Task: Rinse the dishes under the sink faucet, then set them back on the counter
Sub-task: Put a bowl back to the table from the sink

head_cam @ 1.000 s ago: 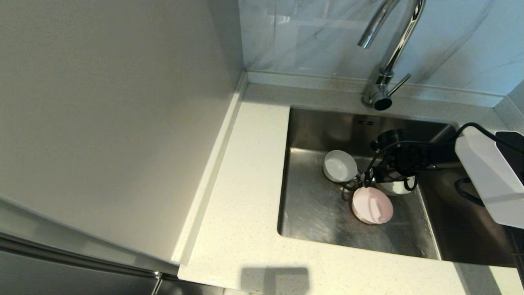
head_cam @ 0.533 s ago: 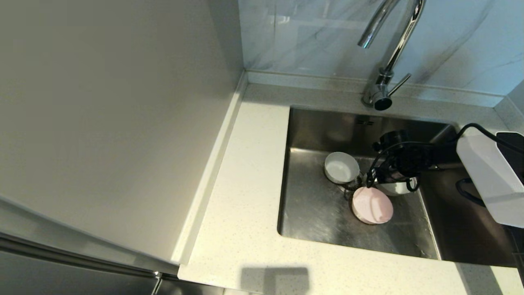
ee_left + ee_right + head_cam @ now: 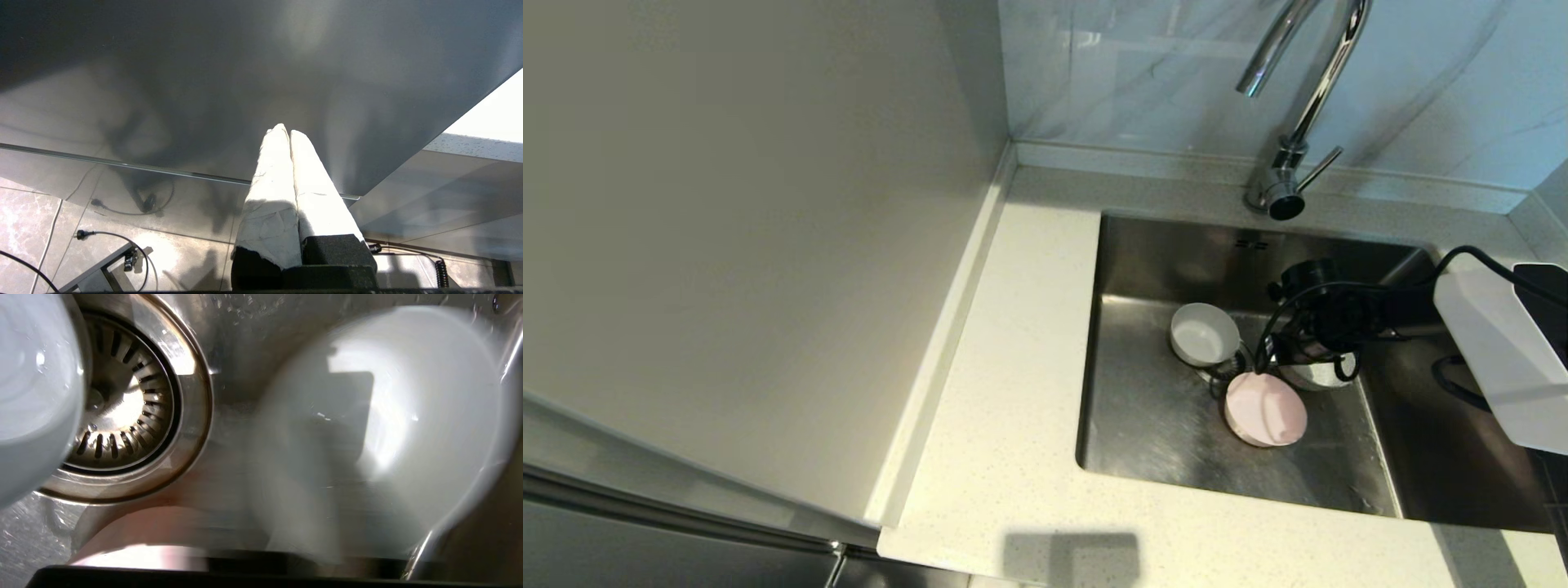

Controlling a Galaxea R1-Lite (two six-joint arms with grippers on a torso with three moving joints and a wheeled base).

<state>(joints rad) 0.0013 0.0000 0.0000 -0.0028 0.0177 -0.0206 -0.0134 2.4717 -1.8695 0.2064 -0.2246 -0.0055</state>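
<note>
All three dishes lie in the sink (image 3: 1143, 408). One white bowl (image 3: 1203, 333) sits left of the drain strainer (image 3: 122, 404), and the pale pink bowl (image 3: 1264, 408) lies nearer the front. My right gripper (image 3: 1303, 355) is down in the basin, directly over the second white bowl (image 3: 1321, 376), which fills much of the right wrist view (image 3: 408, 416). The faucet (image 3: 1298, 106) stands behind the sink with no water running. My left gripper (image 3: 286, 130) is shut on nothing, parked low facing a grey cabinet front.
The counter (image 3: 1013, 367) runs left of and in front of the sink. A tall grey panel (image 3: 752, 229) stands along its left side. Grey marbled wall tile rises behind the faucet. Black cables loop around my right wrist above the bowls.
My right gripper has shifted slightly to the right over the second white bowl. The left white bowl has moved a little to the right. The pink bowl has stayed put.
</note>
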